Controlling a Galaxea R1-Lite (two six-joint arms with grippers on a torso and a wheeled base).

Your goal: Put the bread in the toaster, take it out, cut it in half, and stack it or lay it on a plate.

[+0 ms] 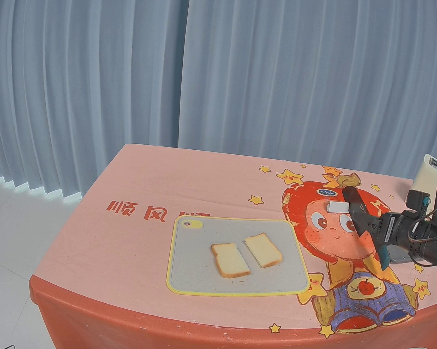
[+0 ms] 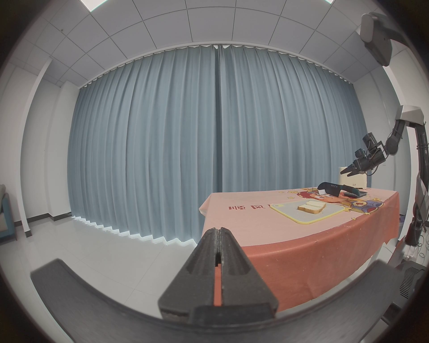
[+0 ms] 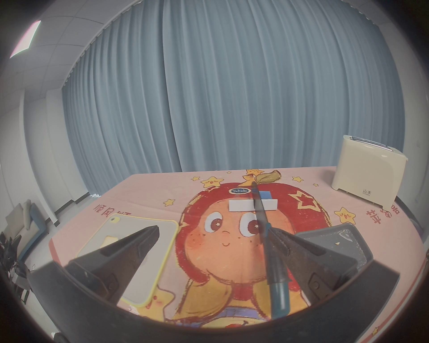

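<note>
Bread (image 1: pixel 230 260), two toasted halves, lies on a grey yellow-rimmed cutting board (image 1: pixel 186 268) amid bare pink-clothed surface (image 1: pixel 131 245). Left wrist: left pincer (image 2: pixel 217 241) closed, beyond the surface's edge. Right wrist: right pincer (image 3: pixel 213 230) spread above a teal-handled knife (image 3: pixel 275 277).

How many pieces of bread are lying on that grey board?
2. The nearer bread piece lies flat around the middle of the cutting board; the farther bread piece lies close beside it, toward the robot's right. Nothing seems to hide more.
</note>
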